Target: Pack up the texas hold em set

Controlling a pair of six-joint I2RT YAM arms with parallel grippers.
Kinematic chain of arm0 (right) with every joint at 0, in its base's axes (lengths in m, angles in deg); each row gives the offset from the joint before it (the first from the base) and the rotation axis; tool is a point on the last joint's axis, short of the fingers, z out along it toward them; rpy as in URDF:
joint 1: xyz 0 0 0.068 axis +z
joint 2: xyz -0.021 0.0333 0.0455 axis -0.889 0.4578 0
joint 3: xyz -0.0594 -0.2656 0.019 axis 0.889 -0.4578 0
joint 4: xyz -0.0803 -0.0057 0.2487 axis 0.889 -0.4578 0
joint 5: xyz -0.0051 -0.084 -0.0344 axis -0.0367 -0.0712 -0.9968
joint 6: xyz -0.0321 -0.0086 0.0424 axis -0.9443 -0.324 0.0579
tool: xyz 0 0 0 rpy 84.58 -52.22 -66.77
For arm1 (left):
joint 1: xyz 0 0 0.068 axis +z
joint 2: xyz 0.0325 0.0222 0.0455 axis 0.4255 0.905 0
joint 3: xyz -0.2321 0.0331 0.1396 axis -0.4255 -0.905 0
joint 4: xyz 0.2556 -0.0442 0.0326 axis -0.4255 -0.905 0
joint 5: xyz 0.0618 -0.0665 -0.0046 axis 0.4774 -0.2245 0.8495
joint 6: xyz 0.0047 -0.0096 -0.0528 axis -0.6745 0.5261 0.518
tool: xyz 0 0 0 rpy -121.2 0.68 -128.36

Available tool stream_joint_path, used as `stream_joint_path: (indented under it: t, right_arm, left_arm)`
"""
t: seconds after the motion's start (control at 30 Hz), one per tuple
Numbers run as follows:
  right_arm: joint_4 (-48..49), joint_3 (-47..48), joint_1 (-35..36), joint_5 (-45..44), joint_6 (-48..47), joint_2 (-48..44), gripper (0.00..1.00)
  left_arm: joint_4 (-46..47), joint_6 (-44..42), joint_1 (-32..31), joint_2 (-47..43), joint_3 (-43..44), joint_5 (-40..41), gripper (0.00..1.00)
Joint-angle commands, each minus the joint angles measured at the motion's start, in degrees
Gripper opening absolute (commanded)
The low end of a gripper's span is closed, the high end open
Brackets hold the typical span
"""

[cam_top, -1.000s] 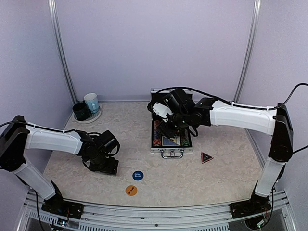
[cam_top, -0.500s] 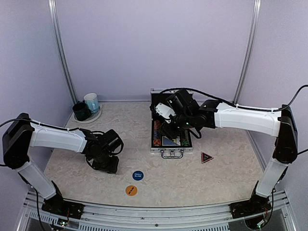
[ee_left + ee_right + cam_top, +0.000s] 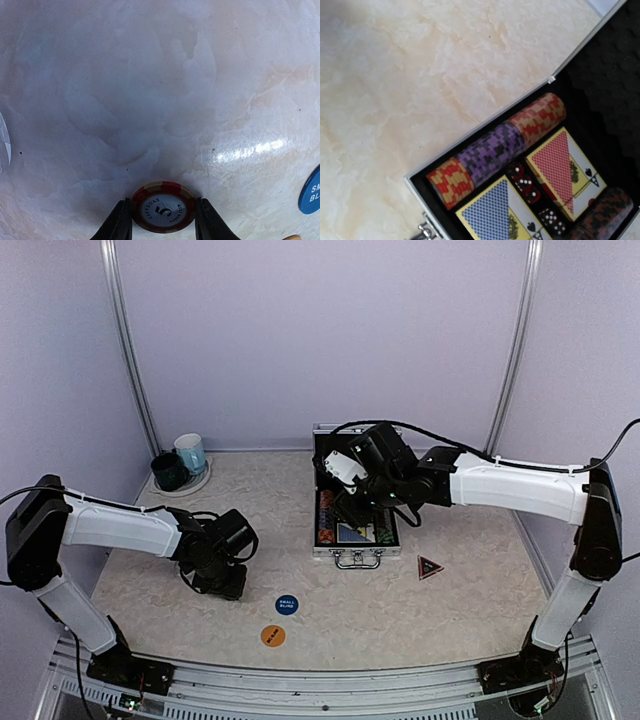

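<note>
Only my left wrist camera shows my left claw (image 3: 163, 210) pinching a red chip (image 3: 164, 206). Over the case (image 3: 470, 133), my right claw (image 3: 352, 508): spread unclear. Inside: chips (image 3: 492, 150), decks (image 3: 565, 172), dice (image 3: 525, 182).

Bare table (image 3: 470, 590) lies open at the front right and between the left arm and the case (image 3: 356, 552) — you can pass there. At front centre, the blue button (image 3: 287, 605) and orange button (image 3: 272, 636) lie flat near the left gripper (image 3: 228, 588). The triangular marker (image 3: 430, 567) lies right of the case. The right arm (image 3: 500, 485) hangs over the case, blocking it from above, and the upright lid (image 3: 325, 440) closes the rear. The mugs (image 3: 180, 465) occupy the rear left corner. A red chip (image 3: 163, 212) fills the gap between the left fingers (image 3: 120, 227).
</note>
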Motion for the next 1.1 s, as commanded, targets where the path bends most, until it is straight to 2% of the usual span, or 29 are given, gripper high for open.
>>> stream_joint_path:
  t: [0.0,0.2,0.37,0.47,0.53,0.63,0.8,1.07]
  right_arm:
    - [0.9,-0.3,0.6,1.7,1.7,-2.5,0.61]
    - [1.3,-0.4,0.6,7.8,5.6,-2.2,0.62]
    - [1.2,-0.3,0.4,11.9,12.7,-0.6,0.61]
    - [0.7,0.0,0.0,14.9,15.8,0.9,0.61]
    - [1.6,-0.3,-0.4,18.7,17.5,1.6,0.61]
    - [1.1,1.1,-0.1,25.2,18.2,5.0,0.63]
    - [-6.8,12.6,2.9,20.4,17.7,15.4,0.66]
    - [-12.5,31.4,10.6,14.1,15.2,32.2,0.71]
  left_arm:
    - [-1.5,-0.6,-0.3,-0.1,0.3,1.2,0.38]
    - [-2.7,-1.0,-0.3,-2.7,3.0,1.7,0.38]
    - [-3.1,-1.4,-0.5,-5.1,4.7,1.1,0.38]
    - [-3.9,-2.0,-0.7,-5.9,5.0,1.3,0.41]
    - [-4.6,-2.0,-0.7,-6.2,4.9,1.9,0.49]
    - [-4.9,-1.3,0.5,-8.2,4.3,2.0,0.67]
    - [-4.1,0.2,6.5,-15.1,2.8,2.1,0.98]
    - [-3.7,2.1,17.4,-28.3,-1.6,3.0,0.99]
